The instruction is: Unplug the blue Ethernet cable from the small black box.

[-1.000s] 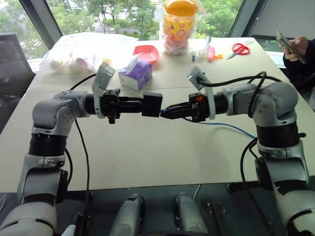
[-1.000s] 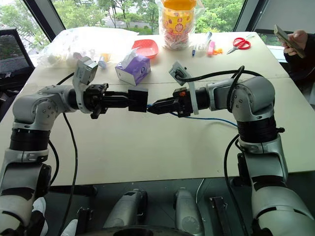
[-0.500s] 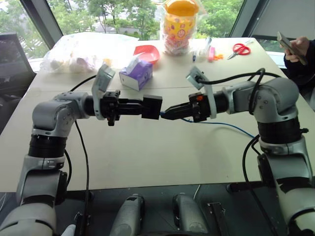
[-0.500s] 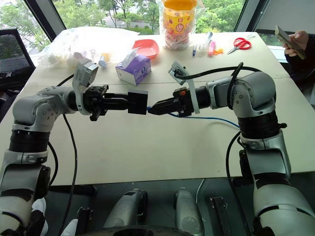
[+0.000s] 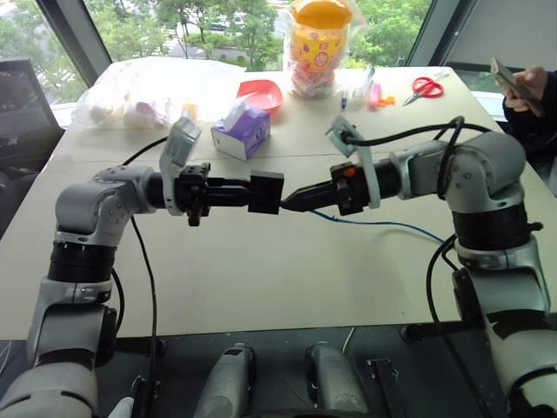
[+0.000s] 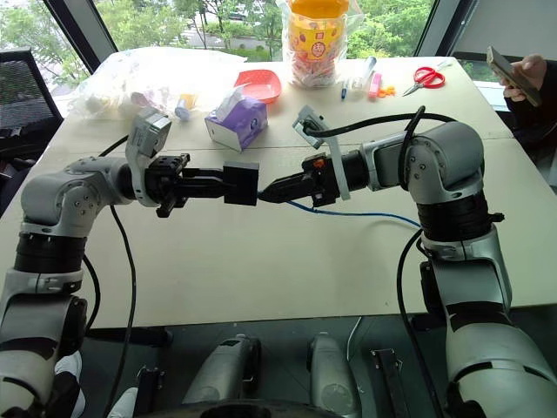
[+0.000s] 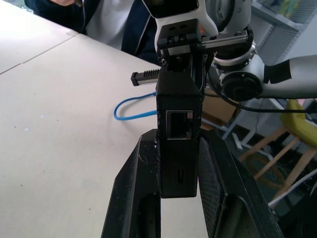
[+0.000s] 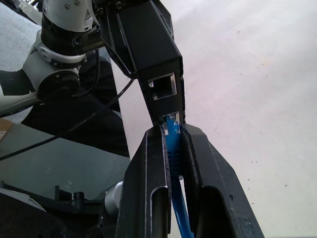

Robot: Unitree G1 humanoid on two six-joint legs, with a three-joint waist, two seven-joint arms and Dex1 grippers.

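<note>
A: Starting at the left of the head view, what has the left pincer (image 5: 261,192) got?

B: It is clamped on the small black box (image 5: 266,192), holding it level in the air above the worktop (image 5: 261,279), about mid-frame. In its wrist view the two fingers (image 7: 141,168) press the box's flat sides, and one empty port faces the camera.

A: And just right of the box?

B: The right pincer (image 5: 287,201) meets it nose to nose. Its fingers are closed on the blue Ethernet cable (image 8: 173,148) right behind the clear plug, whose tip sits at the box's lower port. I cannot tell whether the plug is fully seated or partly out.

A: Where does the rest of the cord go?

B: It droops from the pincer and trails along the worktop toward the right of the frame (image 5: 392,225).

A: How should these handle?

B: The box looks light and rigid, so a firm squeeze on its flat sides should stop it twisting. The cord is thin and limp; pulling on it far back would only stretch it. The stiff boot by the plug is the place to grip, and the latch tab probably needs pressing, or it may snap.
</note>
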